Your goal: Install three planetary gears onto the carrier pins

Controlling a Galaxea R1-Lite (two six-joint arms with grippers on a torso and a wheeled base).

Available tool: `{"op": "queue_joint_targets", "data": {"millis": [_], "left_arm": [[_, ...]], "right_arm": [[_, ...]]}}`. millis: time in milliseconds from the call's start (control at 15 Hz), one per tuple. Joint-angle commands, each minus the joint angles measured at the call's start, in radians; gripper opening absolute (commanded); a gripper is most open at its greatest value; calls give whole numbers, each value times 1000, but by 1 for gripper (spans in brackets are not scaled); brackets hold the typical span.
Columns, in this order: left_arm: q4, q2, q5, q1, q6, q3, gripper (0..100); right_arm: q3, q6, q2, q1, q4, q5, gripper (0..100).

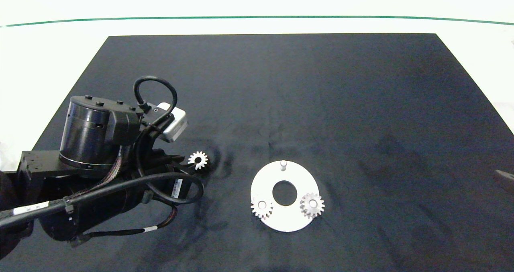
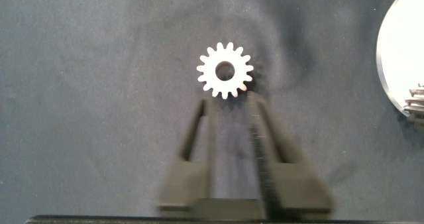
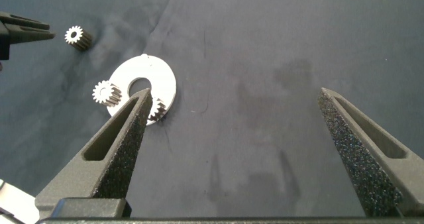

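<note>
On the counter point(image 1: 281, 83), covered by a dark mat, lies a white disc point(image 1: 281, 219) with a large central hole. Two planetary gears sit on carrier pins along the disc's near side: one gear point(image 1: 262, 207) on the side of the left arm, the other gear point(image 1: 312, 204) on the side of the right arm. The third carrier pin point(image 1: 283, 164) stands bare at the far edge of the disc. The third gear point(image 1: 198, 160) lies loose on the mat, well apart from the disc, on the left arm's side. The left hand point(image 2: 228, 103) is low over the mat just to the left of this gear, fingers parted a little and holding nothing, the tips just beside the gear's teeth. The right hand point(image 3: 235, 101) is wide open and empty, raised above the mat away from the disc; only a sliver of it shows at the right edge of the head view
</note>
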Motion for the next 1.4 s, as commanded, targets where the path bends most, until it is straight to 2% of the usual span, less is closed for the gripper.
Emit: {"op": "queue_joint_targets", "data": {"millis": [67, 200, 267, 533, 667, 1400], "left_arm": [[-3, -4, 2, -8, 1, 1, 100], [-3, 8, 2, -14, -8, 1, 100], [-3, 19, 1, -17, -23, 1, 100], [-19, 119, 1, -23, -135, -13, 100], [-67, 155, 1, -22, -166, -18, 100], [-102, 181, 1, 59, -163, -30, 100]], "right_arm": [[0, -1, -1, 1, 1, -2, 100], [1, 1, -2, 1, 1, -2, 100], [3, 1, -2, 1, 1, -2, 100], [5, 1, -5, 1, 1, -2, 100], [5, 1, -5, 1, 1, -2, 100], [5, -1, -22, 1, 17, -2, 100]]}}
